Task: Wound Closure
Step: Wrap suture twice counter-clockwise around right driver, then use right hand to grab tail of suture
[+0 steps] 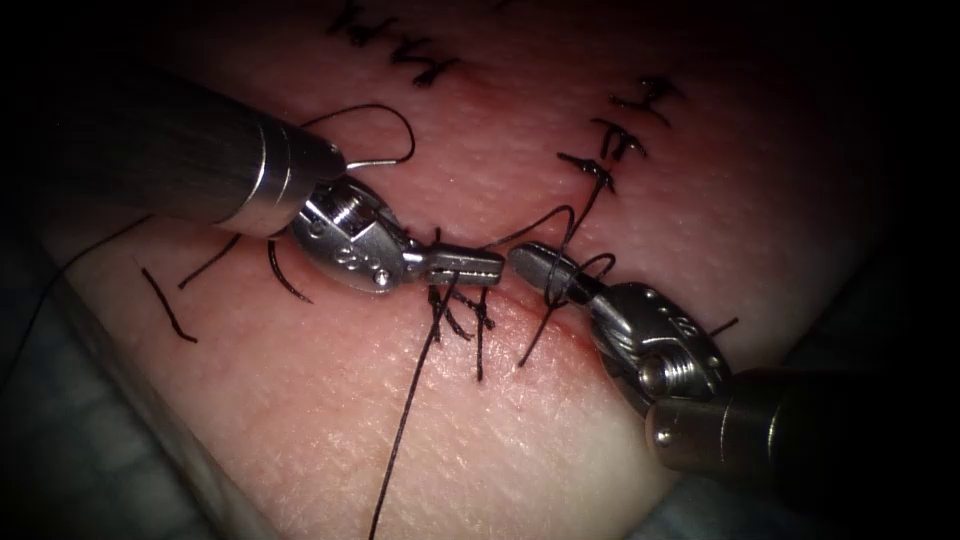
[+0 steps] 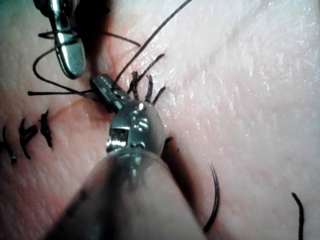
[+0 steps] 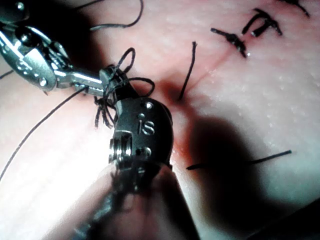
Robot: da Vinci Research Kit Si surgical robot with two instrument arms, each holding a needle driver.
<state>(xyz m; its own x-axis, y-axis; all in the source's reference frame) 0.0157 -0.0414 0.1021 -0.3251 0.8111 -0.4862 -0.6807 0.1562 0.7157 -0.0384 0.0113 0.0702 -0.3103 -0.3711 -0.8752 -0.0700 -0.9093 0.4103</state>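
Knot-tying bit: left metal claw [image 1: 490, 264] is clamped on the thin black thread [image 1: 405, 420] over the pale pink tissue's [image 1: 300, 400] cut, right metal claw [image 1: 530, 262] looks closed with loops wrapped round it, so keep tension even.

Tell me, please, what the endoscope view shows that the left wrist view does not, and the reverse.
The endoscope view adds the wrist and shaft of the right tool. The left wrist view adds a close look at the left tool, its jaws shut on a thread strand. Both show thread loops round the right tool's shut jaws and stitches at the cut in the tissue.
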